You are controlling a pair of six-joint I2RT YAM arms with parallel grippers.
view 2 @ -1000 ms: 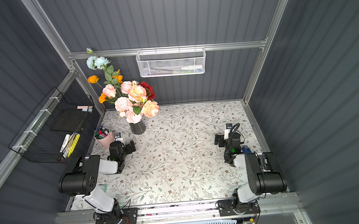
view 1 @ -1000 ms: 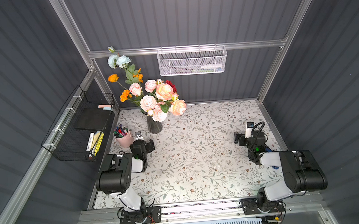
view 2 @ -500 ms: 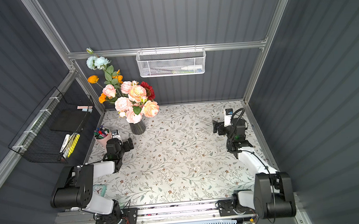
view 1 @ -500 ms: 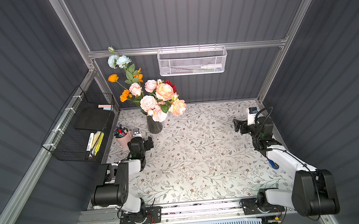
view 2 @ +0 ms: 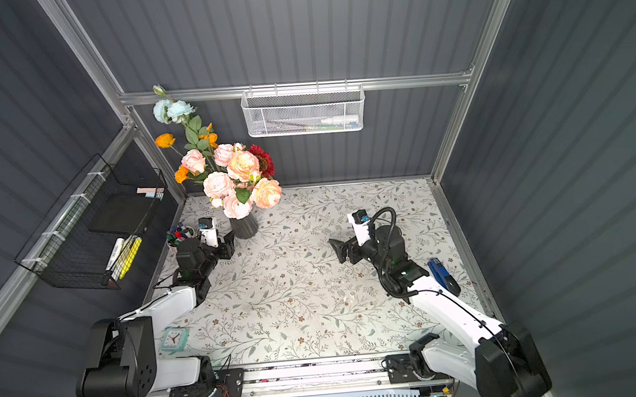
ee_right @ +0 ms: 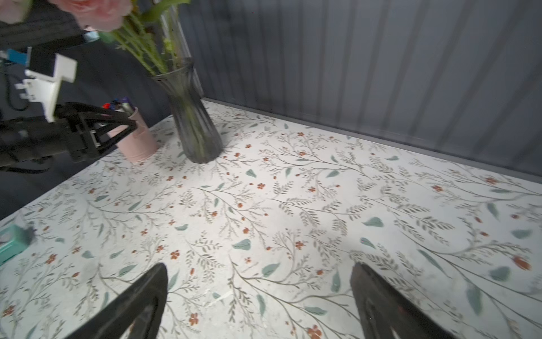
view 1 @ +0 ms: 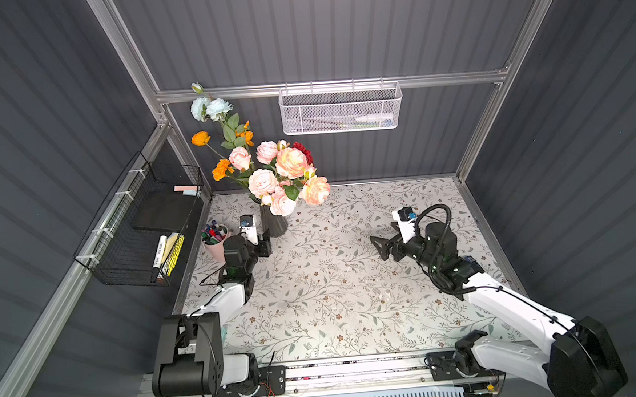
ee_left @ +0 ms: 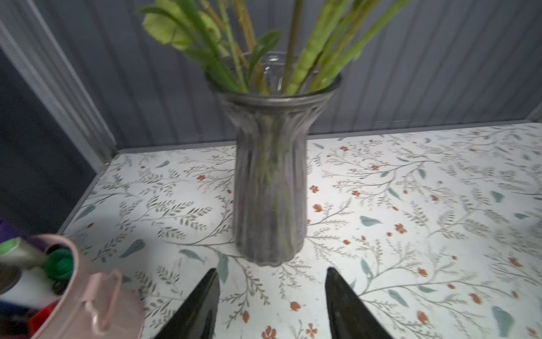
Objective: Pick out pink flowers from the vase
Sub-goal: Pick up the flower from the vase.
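We've swung our wide right pincer (view 1: 378,247) inward; our half-spread, empty left pincer (ee_left: 271,273) should brace the smoky ribbed-glass vase (ee_left: 269,190).

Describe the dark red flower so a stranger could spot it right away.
Find the grey glass vase at the back left of the table, beside the pink cup of pens. Behind its pink flowers, nearest the back wall, the dark red flower is the bouquet's only crimson bloom.
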